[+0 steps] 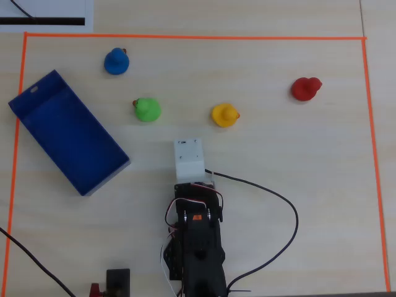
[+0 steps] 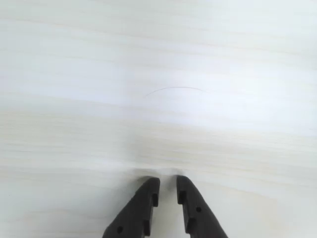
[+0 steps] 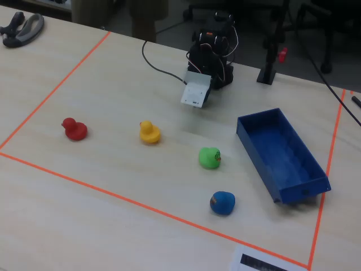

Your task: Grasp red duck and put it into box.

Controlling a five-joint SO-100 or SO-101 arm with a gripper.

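Counter (image 1: 278,161): pale wood-grain surface, carrying everything; an orange tape rectangle (image 1: 185,37) is marking off the working area.

Box (image 1: 62,136): dark blue, low-walled, lying at an angle near the left edge of the counter in the overhead view; nothing is showing inside it.

Arm (image 1: 197,247): black with a white wrist block, sitting at the middle of the near edge in the overhead view, a black cable (image 1: 281,213) looping out beside it.

Pincer (image 2: 168,187): two black fingers are hanging over bare counter in the wrist view, almost closed with only a thin gap between the tips, gripping nothing.

Red duck (image 1: 305,88): sitting alone toward the far right corner in the overhead view, well apart from pincer and box.

Yellow duck (image 1: 224,115), green duck (image 1: 147,109), blue duck (image 1: 116,61): standing in a loose line across the middle and toward the far left corner.
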